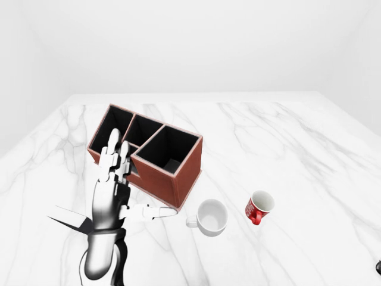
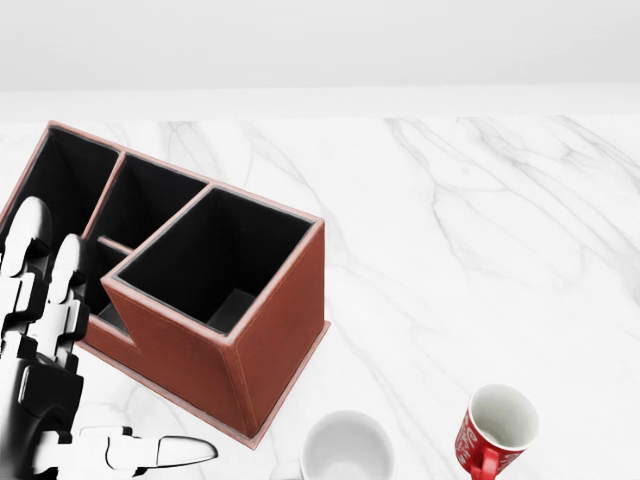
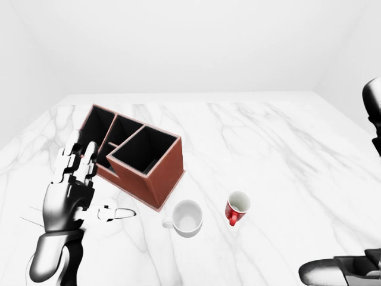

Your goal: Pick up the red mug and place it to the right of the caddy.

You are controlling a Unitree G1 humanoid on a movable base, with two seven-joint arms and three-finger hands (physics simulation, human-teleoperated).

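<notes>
The red mug [image 2: 497,430] stands upright on the marble table with its white inside showing and its handle toward the view's bottom. It is right of a white mug [image 1: 211,217] and below-right of the brown caddy [image 1: 161,155]. No hand touches it. My left hand [image 1: 128,185] is open, fingers upright and thumb pointing right, over the caddy's lower-left corner. My right hand [image 3: 348,190] shows only at the right-eye view's right edge. Its thumb [image 3: 333,271] lies low and a finger [image 3: 374,113] stands high, spread apart, far right of the red mug.
The caddy has four open black compartments and sits at an angle on the white marble table [image 1: 297,143]. The white mug stands just below the caddy's nearest corner. A plain white wall rises beyond the table's top edge.
</notes>
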